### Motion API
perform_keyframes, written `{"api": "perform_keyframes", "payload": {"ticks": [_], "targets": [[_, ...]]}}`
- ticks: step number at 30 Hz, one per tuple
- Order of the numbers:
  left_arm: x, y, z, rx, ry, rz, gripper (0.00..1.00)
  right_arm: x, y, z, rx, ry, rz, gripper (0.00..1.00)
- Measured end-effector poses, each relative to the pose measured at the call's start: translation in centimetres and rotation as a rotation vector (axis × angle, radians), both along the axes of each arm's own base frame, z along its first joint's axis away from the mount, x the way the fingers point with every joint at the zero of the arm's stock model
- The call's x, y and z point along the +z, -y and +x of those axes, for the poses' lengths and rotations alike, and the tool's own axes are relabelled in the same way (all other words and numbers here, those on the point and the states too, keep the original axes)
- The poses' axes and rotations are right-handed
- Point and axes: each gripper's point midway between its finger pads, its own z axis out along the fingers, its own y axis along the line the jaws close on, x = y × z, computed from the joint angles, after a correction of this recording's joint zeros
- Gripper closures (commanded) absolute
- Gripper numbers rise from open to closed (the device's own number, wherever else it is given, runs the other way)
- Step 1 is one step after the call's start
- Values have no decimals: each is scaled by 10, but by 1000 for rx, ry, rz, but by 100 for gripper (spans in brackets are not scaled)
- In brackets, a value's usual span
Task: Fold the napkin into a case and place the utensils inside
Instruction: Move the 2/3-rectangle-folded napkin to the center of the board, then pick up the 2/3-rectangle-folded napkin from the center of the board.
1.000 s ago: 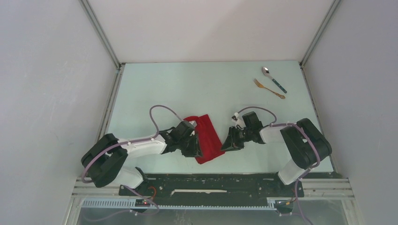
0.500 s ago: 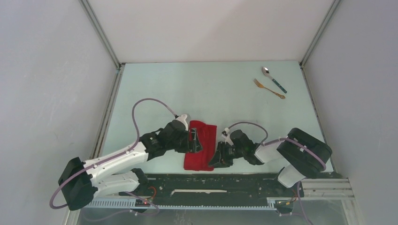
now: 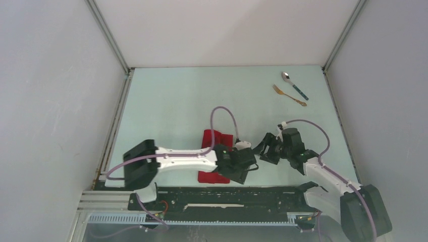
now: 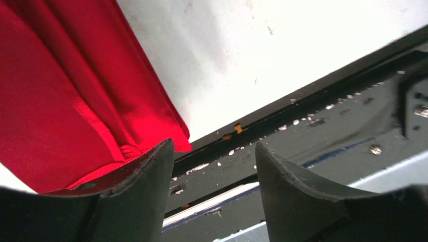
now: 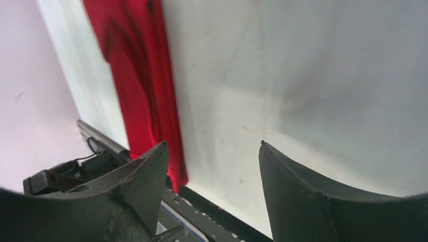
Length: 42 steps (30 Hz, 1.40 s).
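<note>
The red napkin [image 3: 211, 137] lies folded as a narrow strip near the table's front edge, with the left arm crossing over its middle. It also shows in the left wrist view [image 4: 60, 91] and in the right wrist view [image 5: 139, 75]. My left gripper [image 3: 246, 171] is open and empty, just right of the strip's near end, over the table edge [image 4: 214, 148]. My right gripper [image 3: 261, 151] is open and empty, to the right of the strip [image 5: 212, 146]. The teal-handled spoon [image 3: 295, 84] and the gold fork [image 3: 289, 95] lie side by side at the far right.
The black base rail [image 3: 227, 194] runs along the near edge, right below the strip [image 4: 303, 116]. White enclosure walls stand on the left, back and right. The two grippers are close to each other, a short gap apart.
My left arm has swung right across the red cloth, and its gripper now sits past the cloth's right side. My right gripper has pulled back right, off the cloth. The utensils have not moved.
</note>
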Motion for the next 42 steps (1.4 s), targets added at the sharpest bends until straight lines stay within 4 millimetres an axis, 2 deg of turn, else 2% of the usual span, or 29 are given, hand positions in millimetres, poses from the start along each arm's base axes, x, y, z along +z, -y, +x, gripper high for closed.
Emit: {"api": "perform_keyframes", "payload": {"ticks": [2, 4, 7, 15, 20, 25, 28, 34, 39, 42], "targets": [[-13, 4, -4, -7, -10, 58, 34, -9, 11, -2, -13, -29, -36, 29], [-24, 0, -9, -1, -26, 122, 37, -15, 18, -7, -14, -54, -60, 29], [-29, -5, -9, 12, -35, 173, 46, -18, 20, -11, 3, -66, -70, 30], [-43, -11, -3, 41, -22, 274, 47, -16, 24, -15, 25, -48, -82, 29], [-44, -18, -4, 45, -23, 304, 48, -16, 26, -17, 29, -45, -91, 30], [-49, -20, -3, 45, -23, 323, 54, -17, 26, -17, 36, -42, -94, 30], [-52, -20, -4, 45, -25, 329, 62, -17, 26, -17, 38, -40, -95, 29], [-53, -20, 0, 50, -11, 328, 90, -23, 27, -21, 47, -57, -99, 23], [-52, -24, 3, 50, 2, 300, 99, -25, 18, -23, 88, -77, -55, 17], [-48, -32, 5, 59, 2, 254, 100, -23, 6, -21, 126, -79, 4, 15]]}}
